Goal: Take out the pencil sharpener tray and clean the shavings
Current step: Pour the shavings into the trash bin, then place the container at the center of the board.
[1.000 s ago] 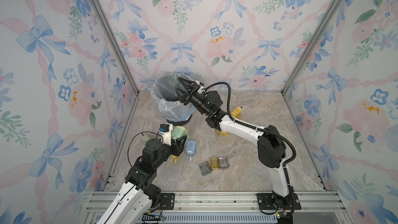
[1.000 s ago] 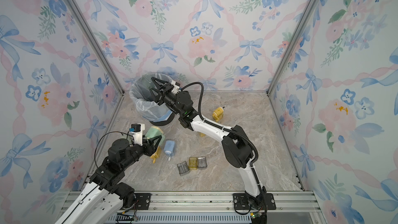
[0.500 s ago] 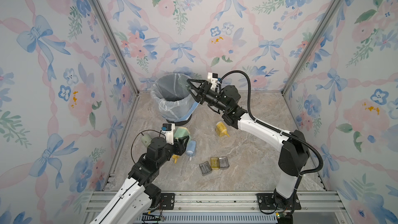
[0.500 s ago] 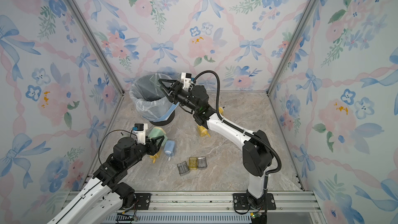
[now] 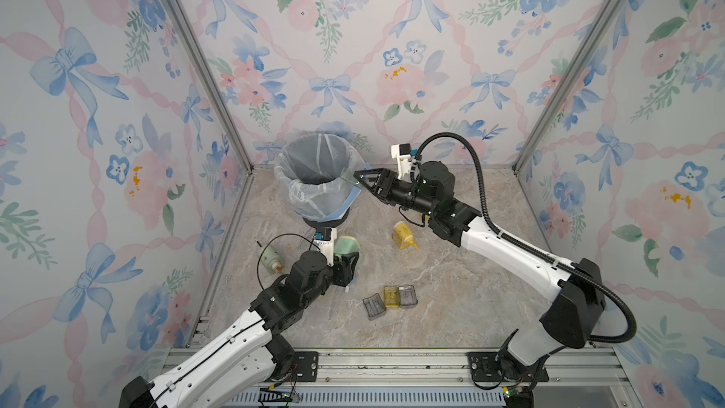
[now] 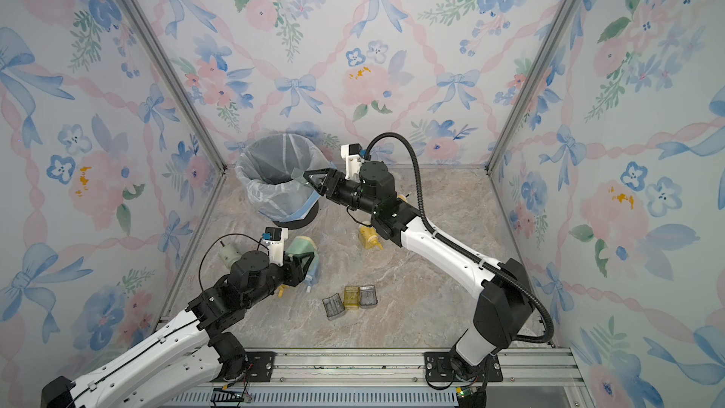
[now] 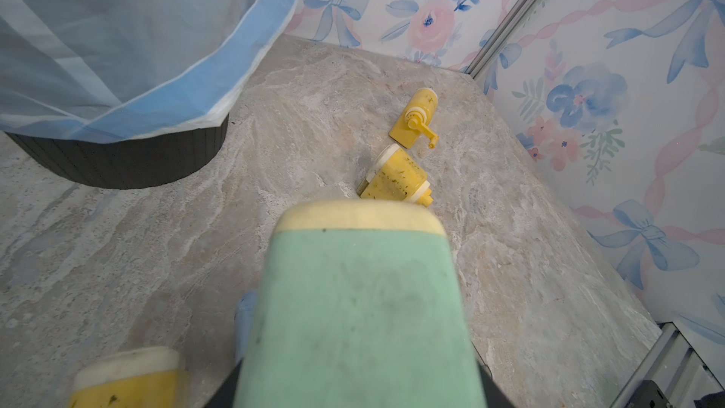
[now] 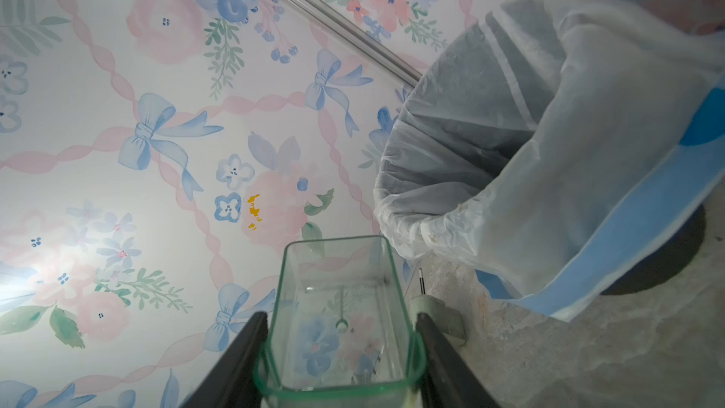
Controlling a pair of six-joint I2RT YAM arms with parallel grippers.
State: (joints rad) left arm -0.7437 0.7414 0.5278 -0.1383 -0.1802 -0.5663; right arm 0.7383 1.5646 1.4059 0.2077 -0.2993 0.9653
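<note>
Fingers (image 8: pixel 239 355) of the right gripper (image 5: pixel 359 179) clamp the clear tray (image 8: pixel 339 300) by its long sides. The left gripper (image 5: pixel 347 262) is closed around the green sharpener (image 7: pixel 353 308), low over the bench (image 5: pixel 451 288).

One bin (image 5: pixel 314 198), black with a pale liner edged in blue, stands at the back left corner.

Six sharpeners show:
- the green sharpener, with its cream end
- three yellow sharpeners (image 7: pixel 416 115) (image 7: pixel 396 174) (image 7: pixel 125 378), lying on the bench in the left wrist view
- one blue sharpener (image 6: pixel 312 270), just under the left gripper
- one pale sharpener (image 5: pixel 268 259), near the left wall

There are four trays in all. Besides the clear tray, three loose trays (image 5: pixel 374 306) (image 5: pixel 390 297) (image 5: pixel 407 295) lie side by side toward the front, a yellow one between two grey.

The clear tray is a small oblong box with rounded corners and a green tint, strongest along its rim. The wallpaper's flowers show through its walls. It is held in the air at the bin's rim, on the side nearer the right arm and beside the liner. Whether it touches the liner cannot be told.
</note>
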